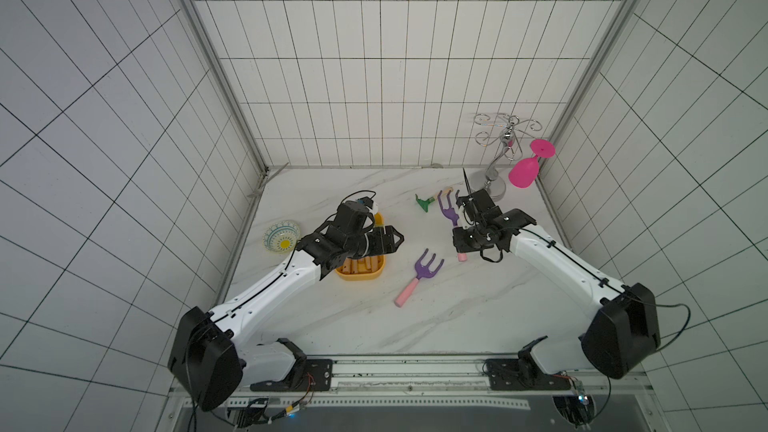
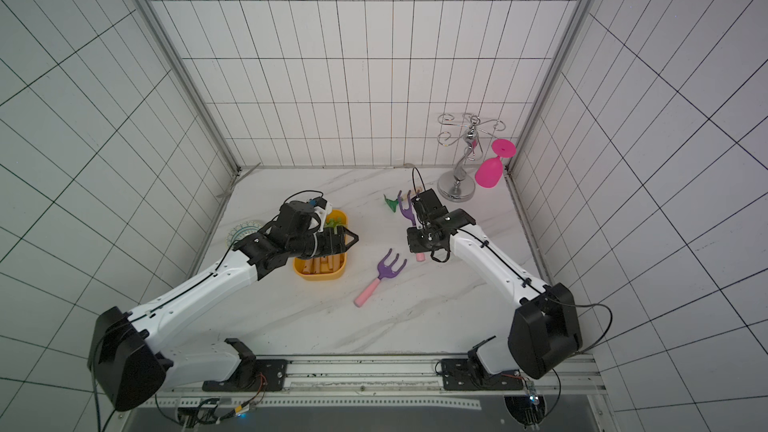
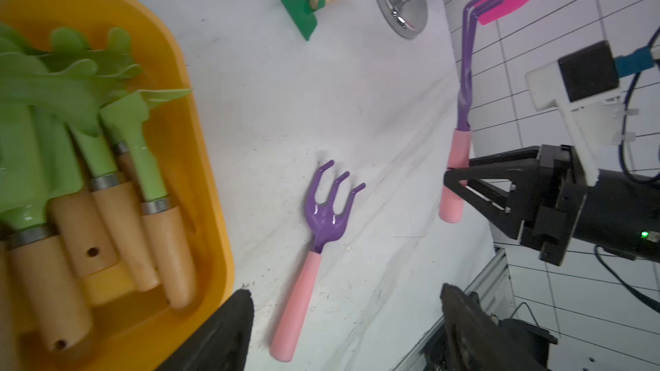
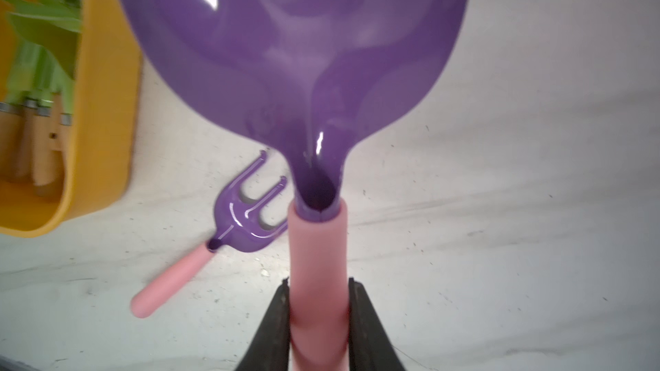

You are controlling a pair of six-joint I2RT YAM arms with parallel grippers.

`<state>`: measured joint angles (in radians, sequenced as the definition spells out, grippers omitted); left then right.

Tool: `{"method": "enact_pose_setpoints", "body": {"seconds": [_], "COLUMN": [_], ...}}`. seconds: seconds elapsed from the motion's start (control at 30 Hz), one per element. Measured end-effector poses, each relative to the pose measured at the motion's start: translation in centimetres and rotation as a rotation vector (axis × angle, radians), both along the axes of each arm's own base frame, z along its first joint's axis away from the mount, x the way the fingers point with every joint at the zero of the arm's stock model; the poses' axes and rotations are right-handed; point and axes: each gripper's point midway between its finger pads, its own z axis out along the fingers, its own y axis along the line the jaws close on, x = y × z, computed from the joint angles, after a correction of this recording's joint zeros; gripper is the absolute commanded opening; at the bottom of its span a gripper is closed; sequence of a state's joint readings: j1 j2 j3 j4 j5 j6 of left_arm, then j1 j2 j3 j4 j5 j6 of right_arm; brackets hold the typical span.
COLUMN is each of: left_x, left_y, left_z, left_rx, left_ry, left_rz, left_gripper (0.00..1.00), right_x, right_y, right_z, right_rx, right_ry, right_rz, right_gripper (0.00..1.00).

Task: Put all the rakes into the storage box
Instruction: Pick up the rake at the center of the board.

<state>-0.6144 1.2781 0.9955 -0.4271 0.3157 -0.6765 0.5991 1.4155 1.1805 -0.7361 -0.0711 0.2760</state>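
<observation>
Right wrist view is showing the right end effector [image 4: 318,281] clamping the pink handle of a purple rake [image 4: 303,48] and holding it off the worktop [image 4: 500,208], well apart from the storage box [image 4: 103,101]. In the left wrist view the left end effector [image 3: 346,290] is hanging by the box's rim, its jaws wide apart with nothing gripped. Several green rakes [image 3: 125,130] with wooden handles are lying inside the box. A second purple rake [image 3: 326,215] is lying flat between the box and the held one, and a dark green rake [image 3: 300,5] is resting farther back.
</observation>
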Motion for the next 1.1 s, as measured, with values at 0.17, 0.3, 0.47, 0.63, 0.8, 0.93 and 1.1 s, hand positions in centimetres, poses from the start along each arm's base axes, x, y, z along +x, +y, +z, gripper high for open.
{"method": "enact_pose_setpoints", "body": {"seconds": [0.17,0.3,0.47,0.63,0.8,0.93,1.1], "left_x": [-0.5,-0.8,-0.9,-0.3,0.4,1.3,1.7], "left_y": [-3.0,-4.4,-5.4,-5.6,-5.6,-5.8,-6.1], "left_z": [1.4,1.4,0.5,-0.4,-0.8,-1.4,-1.9], "left_rx": [-0.08,-0.097,-0.088,-0.08,-0.078,-0.076,-0.077], "left_ry": [-0.053,-0.069,-0.065,-0.059,-0.059,-0.06,-0.057], "left_rz": [-0.083,-0.117,-0.128,-0.096,-0.064,-0.031,-0.019], "left_gripper": [0.85,0.85,0.83,0.8,0.75,0.7,0.61], "right_x": [-1.3,-2.8,-4.1,-4.4,-4.5,-5.6,-6.5], "right_y": [4.3,6.5,7.9,8.1,8.1,9.0,9.6], "right_z": [1.9,1.9,1.8,1.8,1.9,2.0,2.1], "right_rx": [0.155,0.205,0.23,0.232,0.23,0.249,0.264], "right_ry": [-0.011,0.026,0.053,0.06,0.063,0.078,0.099], "right_rz": [0.083,0.144,0.19,0.194,0.187,0.229,0.263], "right_gripper": [0.14,0.14,0.14,0.13,0.12,0.12,0.12]}}
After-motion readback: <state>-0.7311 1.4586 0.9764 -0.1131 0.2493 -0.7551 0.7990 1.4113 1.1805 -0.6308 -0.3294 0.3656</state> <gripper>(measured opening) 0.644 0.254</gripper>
